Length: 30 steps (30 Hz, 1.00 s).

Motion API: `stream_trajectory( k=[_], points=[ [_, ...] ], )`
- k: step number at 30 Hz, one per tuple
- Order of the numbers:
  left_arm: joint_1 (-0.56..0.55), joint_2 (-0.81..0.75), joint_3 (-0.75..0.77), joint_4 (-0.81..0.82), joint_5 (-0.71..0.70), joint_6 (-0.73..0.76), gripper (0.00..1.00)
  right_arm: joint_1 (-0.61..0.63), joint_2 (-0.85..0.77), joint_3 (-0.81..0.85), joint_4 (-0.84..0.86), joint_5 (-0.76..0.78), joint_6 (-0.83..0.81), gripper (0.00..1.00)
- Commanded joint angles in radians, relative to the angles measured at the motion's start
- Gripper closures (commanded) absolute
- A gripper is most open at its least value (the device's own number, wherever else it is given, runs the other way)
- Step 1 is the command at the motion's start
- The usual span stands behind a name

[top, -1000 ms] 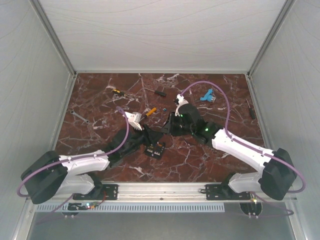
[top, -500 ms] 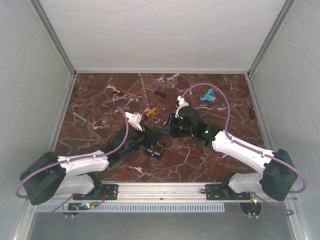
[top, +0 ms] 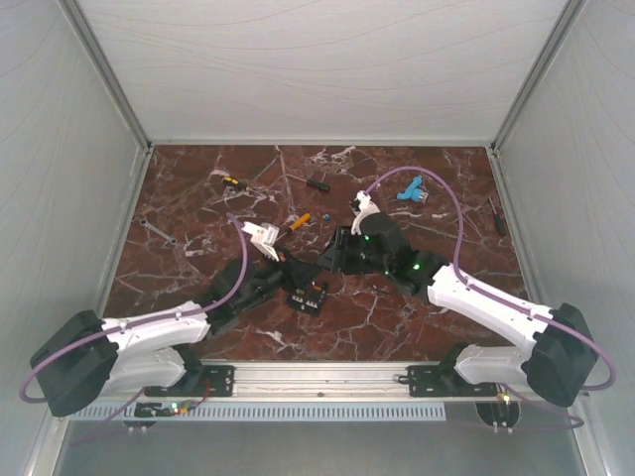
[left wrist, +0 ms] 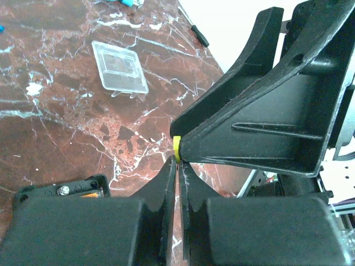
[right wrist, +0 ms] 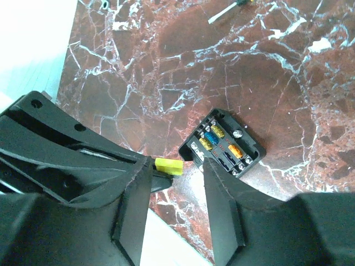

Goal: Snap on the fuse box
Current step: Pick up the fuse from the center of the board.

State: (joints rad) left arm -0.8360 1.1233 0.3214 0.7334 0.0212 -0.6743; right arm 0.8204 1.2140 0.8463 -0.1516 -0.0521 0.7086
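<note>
Fuse box (right wrist: 222,143) is seen uncovered on the marble table (right wrist: 249,66), just beside both grippers. A yellow fuse (right wrist: 169,165) is pinched in the closed left gripper (left wrist: 177,162), with the right gripper (right wrist: 175,166) spread apart around it. The fuse could be dropped or twisted if so thin a pinch slips.

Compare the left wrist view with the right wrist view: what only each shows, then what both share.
Left wrist only: the clear lid, lying flat. Right wrist only: the open face of the fuse box, coloured fuses inside. Both: the yellow fuse pinched in the shut left pincer, plus the fuse box, just a corner in the left wrist view.
</note>
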Motion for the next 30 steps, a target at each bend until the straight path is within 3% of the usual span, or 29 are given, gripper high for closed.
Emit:
stream_trajectory(
  k=[1, 9, 16, 22, 30],
  points=[
    [0.006, -0.056, 0.003, 0.012, 0.012, 0.081, 1.0, -0.034, -0.058, -0.004, 0.023, -0.081, -0.087, 0.59],
    [0.161, -0.167, -0.032, -0.055, 0.365, 0.212, 1.0, -0.24, -0.087, -0.03, 0.07, -0.535, -0.428, 0.49],
    [0.239, -0.157, -0.014, -0.074, 0.657, 0.239, 1.0, -0.254, -0.068, 0.021, 0.03, -0.746, -0.62, 0.51],
    [0.24, -0.136, -0.002, -0.034, 0.765, 0.228, 1.0, -0.204, -0.034, 0.042, 0.007, -0.825, -0.688, 0.53],
    [0.239, -0.117, -0.002, 0.044, 0.835, 0.183, 1.0, -0.14, 0.025, 0.087, -0.053, -0.874, -0.738, 0.63]
  ],
)
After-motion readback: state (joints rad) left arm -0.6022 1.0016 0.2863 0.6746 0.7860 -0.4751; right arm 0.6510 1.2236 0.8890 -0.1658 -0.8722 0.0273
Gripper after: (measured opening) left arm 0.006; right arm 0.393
